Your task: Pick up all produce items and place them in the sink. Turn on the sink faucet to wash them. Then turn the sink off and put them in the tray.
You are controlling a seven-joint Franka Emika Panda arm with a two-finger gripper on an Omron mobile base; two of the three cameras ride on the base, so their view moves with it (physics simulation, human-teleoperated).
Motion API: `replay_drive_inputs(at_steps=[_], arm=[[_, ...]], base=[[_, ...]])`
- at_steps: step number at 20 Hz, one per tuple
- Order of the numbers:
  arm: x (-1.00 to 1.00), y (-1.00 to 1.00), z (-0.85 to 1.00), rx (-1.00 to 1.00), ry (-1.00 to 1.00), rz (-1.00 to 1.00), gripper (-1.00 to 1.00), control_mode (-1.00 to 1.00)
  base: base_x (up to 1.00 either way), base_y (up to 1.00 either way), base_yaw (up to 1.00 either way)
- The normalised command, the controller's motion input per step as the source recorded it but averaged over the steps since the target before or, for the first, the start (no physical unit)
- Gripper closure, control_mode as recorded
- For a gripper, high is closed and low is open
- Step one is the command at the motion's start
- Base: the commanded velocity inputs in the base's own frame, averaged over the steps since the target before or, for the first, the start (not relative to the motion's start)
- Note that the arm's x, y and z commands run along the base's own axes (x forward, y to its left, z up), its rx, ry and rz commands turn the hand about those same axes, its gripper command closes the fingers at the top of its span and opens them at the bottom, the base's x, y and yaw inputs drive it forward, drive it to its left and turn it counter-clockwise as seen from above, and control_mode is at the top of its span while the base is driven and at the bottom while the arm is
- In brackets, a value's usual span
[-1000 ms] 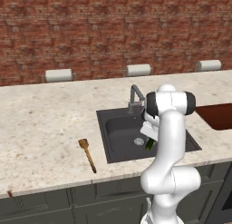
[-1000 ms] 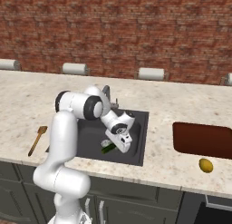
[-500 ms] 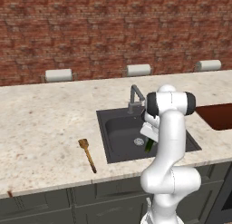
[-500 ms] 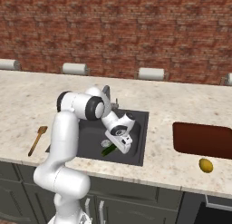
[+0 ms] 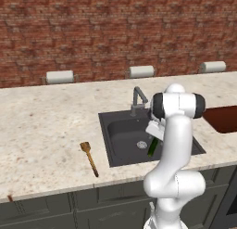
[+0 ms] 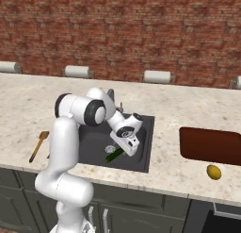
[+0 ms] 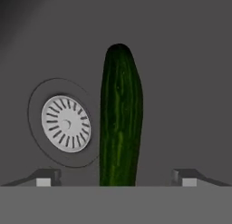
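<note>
Setting: simulated kitchen as I see it from the base, a pale speckled counter running under a red brick wall.
Gripper: my gripper is down inside the sink; in the hand view both dark tips stand well apart, one on each side of the cucumber with clear gaps, so I read the pincer as spread wide and gripping nothing.
Cucumber: the dark green cucumber lies on the basin floor between my fingertips, just beside the round silver drain; from the right base view it shows under the hand.
Sink: dark grey basin set into the counter, straight ahead of the arm.
Faucet: grey tap at the sink's back edge, spout angled over the basin.
Wooden spoon: brown spoon on the counter, left of the sink.
Yellow piece: small rounded yellow item on the counter near the front edge, right of the sink.
Tray: reddish-brown tray just behind the yellow piece.
Far edge: three pale grey rolls against the wall.
</note>
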Motion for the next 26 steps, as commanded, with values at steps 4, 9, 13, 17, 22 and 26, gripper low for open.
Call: replay_drive_inputs(at_steps=[4, 9, 13, 17, 22, 26], arm=[[-0.5, -0.19, 0.83, -0.03, -0.02, 0.0, -1.0, -1.0], [-0.7, -0.35, 0.71, -0.03, -0.02, 0.0, -1.0, -1.0], [-0.53, -0.13, 0.88, -0.08, -0.05, 0.0, -1.0, -1.0], [-0.41, -0.04, 1.0, -0.14, -0.07, 0.02, -1.0, -1.0], [-0.66, -0.36, 0.85, -0.16, -0.13, 0.06, -1.0, -1.0], [-0.82, -0.66, 0.59, -0.19, -0.14, 0.12, -1.0, -1.0]], base=[[0.0, 0.0, 0.0], [0.0, 0.0, 0.0], [0.0, 0.0, 0.0], [0.0, 0.0, 0.0], [0.0, 0.0, 0.0], [0.0, 0.0, 0.0]])
